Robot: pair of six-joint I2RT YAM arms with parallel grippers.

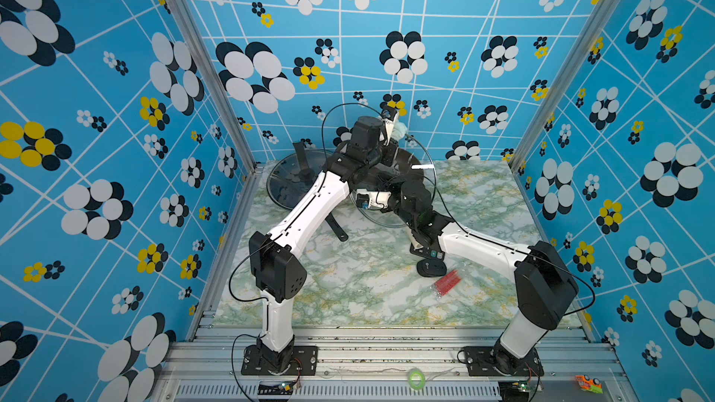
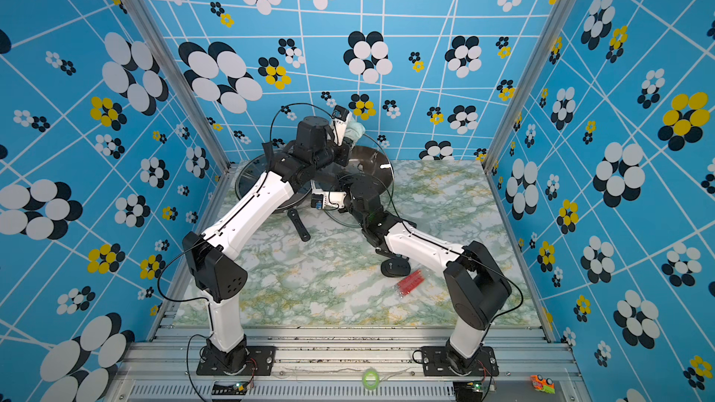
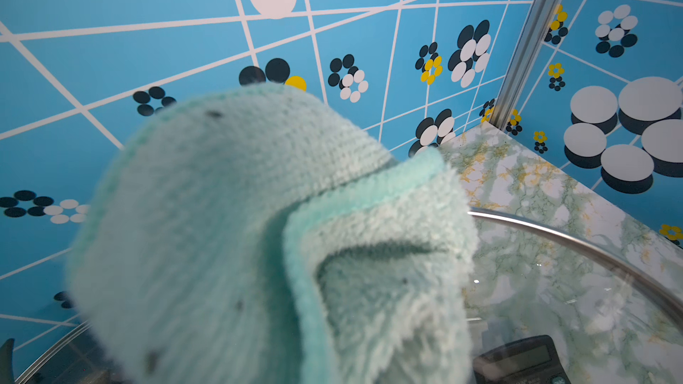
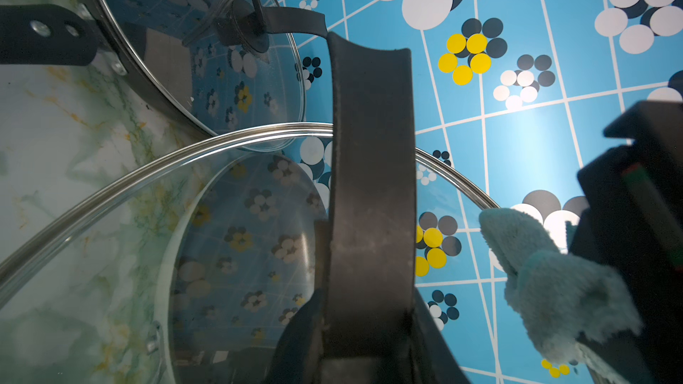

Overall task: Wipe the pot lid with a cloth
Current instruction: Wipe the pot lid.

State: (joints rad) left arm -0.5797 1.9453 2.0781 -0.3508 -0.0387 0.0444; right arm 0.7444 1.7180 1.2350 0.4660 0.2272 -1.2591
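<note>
My right gripper [image 4: 369, 330] is shut on the black strap handle [image 4: 369, 164] of the glass pot lid [image 4: 155, 168]. It holds the lid up off the table, tilted on edge. In both top views the lid's steel rim [image 1: 433, 172] [image 2: 391, 175] arcs over the back of the table. The pale mint-green cloth [image 3: 258, 234] fills the left wrist view, bunched, with my left gripper [image 1: 394, 138] shut on it. The cloth [image 4: 554, 282] sits by the lid's upper rim on the far side of the glass. Whether it touches the glass I cannot tell. Its folds hide the left jaws.
A dark pan with its own glass lid [image 1: 294, 181] stands at the back left, its long handle [image 1: 336, 228] pointing forward. Another dark pan [image 1: 404, 156] lies behind the arms. A calculator [image 3: 517, 360] and a red packet [image 1: 445, 282] lie under the right arm.
</note>
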